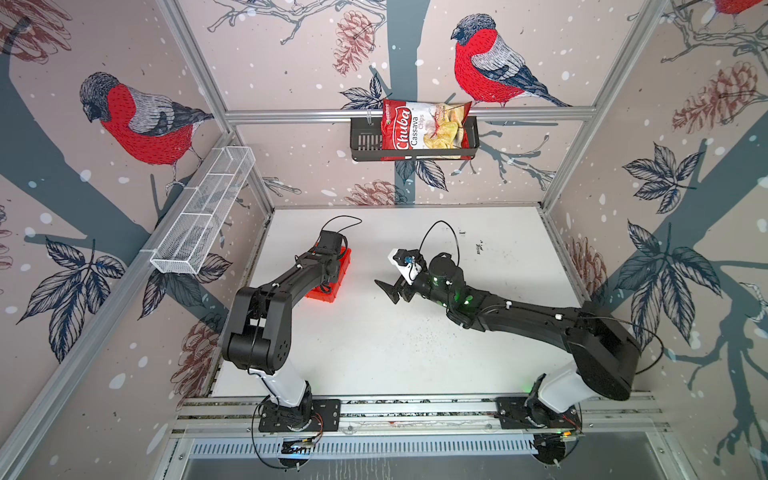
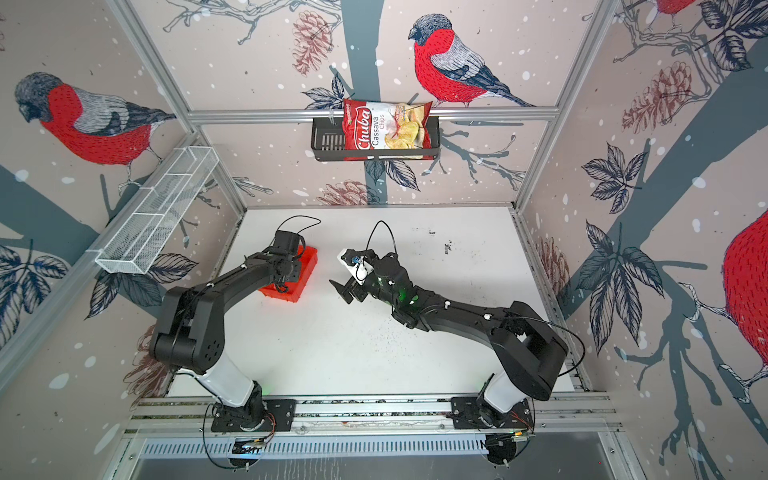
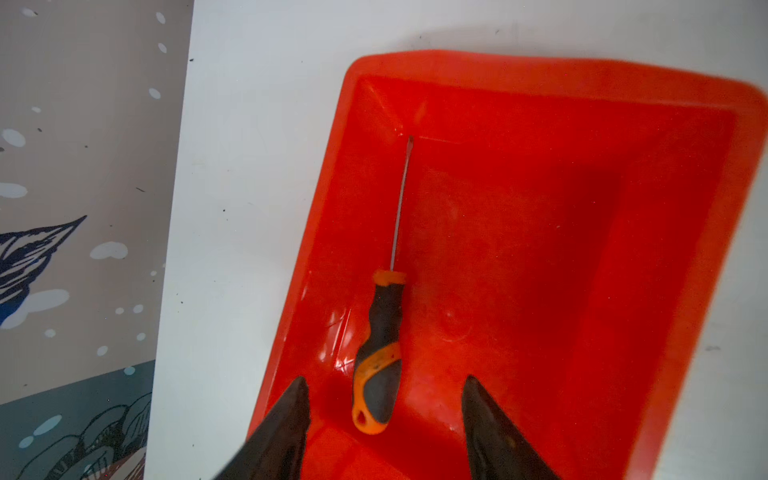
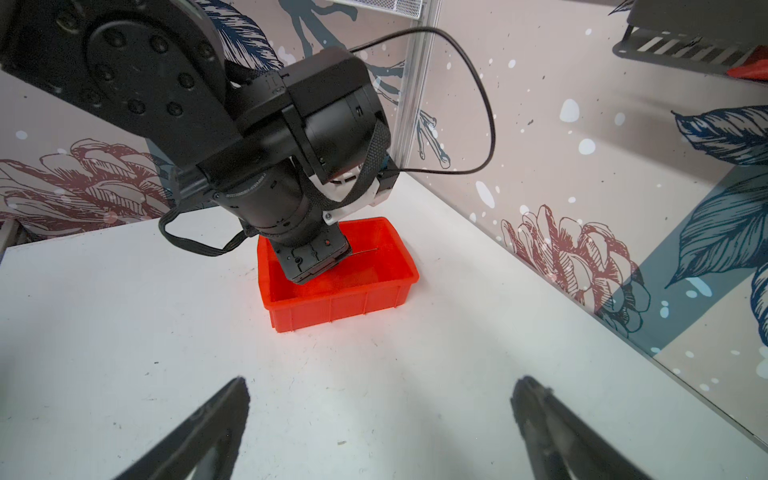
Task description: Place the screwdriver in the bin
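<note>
Left gripper hangs low over the bin, jaws partly open, gripping nothing. Screwdriver lies flat on the bin floor directly beneath, handle butt between the two fingers and touching neither, shaft running away from the gripper along the bin's long wall, tip near a corner. Right gripper is wide open and empty over the table, well clear of the bin, so the left arm is far nearer; placement looks done, and a straight lift out should avoid nudging the handle.
</note>
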`<state>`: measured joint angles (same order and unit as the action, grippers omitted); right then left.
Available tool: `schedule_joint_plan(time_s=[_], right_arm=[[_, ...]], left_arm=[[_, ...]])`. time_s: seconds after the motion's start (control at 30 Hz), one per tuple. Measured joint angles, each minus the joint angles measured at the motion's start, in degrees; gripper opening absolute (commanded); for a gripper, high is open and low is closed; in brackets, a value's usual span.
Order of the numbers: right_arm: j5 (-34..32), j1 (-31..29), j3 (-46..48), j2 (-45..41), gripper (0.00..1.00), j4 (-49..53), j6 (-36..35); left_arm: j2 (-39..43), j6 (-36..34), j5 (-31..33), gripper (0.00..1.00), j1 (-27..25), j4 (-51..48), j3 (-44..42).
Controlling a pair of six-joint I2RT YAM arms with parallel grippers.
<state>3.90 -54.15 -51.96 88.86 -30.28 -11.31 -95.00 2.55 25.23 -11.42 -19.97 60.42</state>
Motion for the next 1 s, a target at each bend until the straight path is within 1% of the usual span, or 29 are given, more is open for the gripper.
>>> schedule_joint_plan(time_s=[0.23, 0.37, 0.43, 0.53, 0.57, 0.6, 0.7, 0.83, 1.0], right_arm=[[-2.1, 1.97, 3.45, -3.78, 1.0, -2.49, 3.91], [-3.45, 5.42, 5.62, -6.29, 1.0, -4.85, 7.41], [-3.76, 7.72, 6.91, -7.1, 1.0, -5.68, 9.07], [-4.04, 12.31, 9.07, -8.2, 1.0, -6.21, 11.67], [-4.52, 13.9, 9.9, -8.61, 1.0, -6.6, 12.07], [-5.14, 15.43, 10.84, -9.14, 1.0, -6.78, 12.94], [-8.61, 18.78, 14.95, -11.54, 1.0, -8.2, 12.94], [-15.08, 22.99, 23.15, -16.87, 1.0, -11.39, 12.44], [-25.53, 28.72, 30.45, -21.86, 1.0, -15.61, 11.39]], left_arm=[[6.4, 0.0, -0.24, 0.71, -0.46, 2.99, -2.62], [11.63, 0.02, -0.72, 0.86, -0.85, 8.22, -7.26], [14.21, 0.0, -1.18, 0.91, -1.14, 11.54, -10.25], [18.03, 0.0, -1.66, 0.93, -1.6, 17.46, -15.17], [19.34, 0.0, -1.66, 0.96, -1.7, 19.82, -17.07], [20.68, -0.02, -1.62, 0.96, -1.77, 22.14, -18.95], [24.37, 0.02, -0.07, 0.97, -1.77, 29.64, -25.03], [27.63, -0.48, 3.72, 0.96, -1.75, 41.51, -34.42], [27.96, -2.58, 8.66, 0.97, -1.2, 53.46, -41.88]])
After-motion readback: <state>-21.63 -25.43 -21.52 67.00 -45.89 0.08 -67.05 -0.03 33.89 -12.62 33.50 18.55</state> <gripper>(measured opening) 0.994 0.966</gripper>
